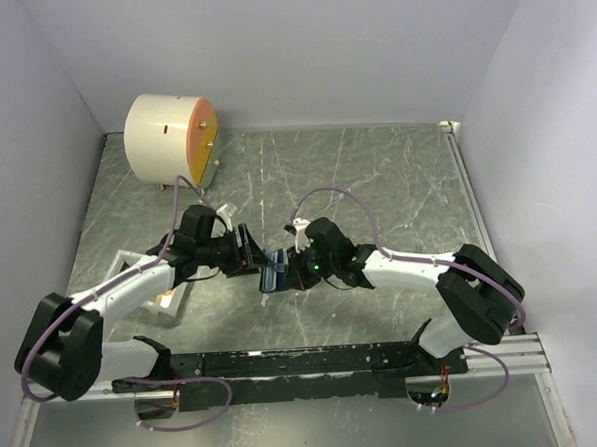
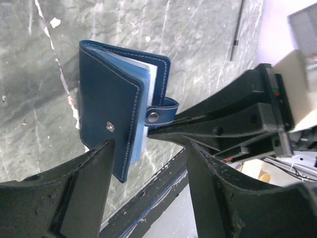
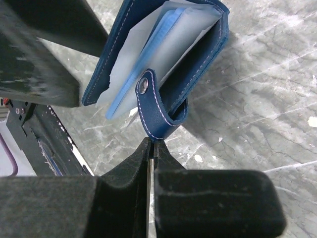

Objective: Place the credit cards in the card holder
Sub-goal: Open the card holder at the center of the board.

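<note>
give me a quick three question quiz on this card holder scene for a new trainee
1. True or false: the snap tab of the card holder is fastened to the cover.
2. What is the right gripper pinching? A) the snap tab B) the cover's far edge C) a loose card
3. Fill in: the cream cylinder stands at the table's far ____ corner.
Key: 1 false; 2 A; 3 left.

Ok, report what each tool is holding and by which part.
Right tool pinches the card holder by its snap tab. Left tool is open at the holder's corner, gripping nothing.
</note>
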{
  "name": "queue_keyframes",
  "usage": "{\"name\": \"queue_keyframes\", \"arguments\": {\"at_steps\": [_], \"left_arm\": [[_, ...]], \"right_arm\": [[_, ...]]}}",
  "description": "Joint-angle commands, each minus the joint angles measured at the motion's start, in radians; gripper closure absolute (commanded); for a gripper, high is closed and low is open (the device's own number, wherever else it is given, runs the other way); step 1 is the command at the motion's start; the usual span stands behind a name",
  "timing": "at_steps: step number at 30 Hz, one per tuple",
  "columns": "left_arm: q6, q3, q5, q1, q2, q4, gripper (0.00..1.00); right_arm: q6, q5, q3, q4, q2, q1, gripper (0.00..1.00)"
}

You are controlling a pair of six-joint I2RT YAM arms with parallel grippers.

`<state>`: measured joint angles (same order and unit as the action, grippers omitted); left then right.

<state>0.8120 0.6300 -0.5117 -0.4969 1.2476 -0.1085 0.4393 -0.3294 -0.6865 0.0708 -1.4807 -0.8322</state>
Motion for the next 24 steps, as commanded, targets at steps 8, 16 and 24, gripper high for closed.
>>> {"name": "queue_keyframes", "arguments": {"at_steps": [8,16,24], "left_arm": [[-0.075,0.055,0.136,-0.054,0.134,-0.102,0.40],[-0.100,0.073,0.228,-0.059,0.123,-0.164,0.62],[-0.087,0.059,0.181,-0.061,0.144,-0.121,0.67]], "right_arm": [[0.007,-0.025,-0.007,0.006,0.012,0.007,1.00],[0.036,-0.033,0.069,0.039,-0.002,0.062,1.00],[0.075,-0.005,0.084,0.032,-0.007,0.083,0.79]]}}
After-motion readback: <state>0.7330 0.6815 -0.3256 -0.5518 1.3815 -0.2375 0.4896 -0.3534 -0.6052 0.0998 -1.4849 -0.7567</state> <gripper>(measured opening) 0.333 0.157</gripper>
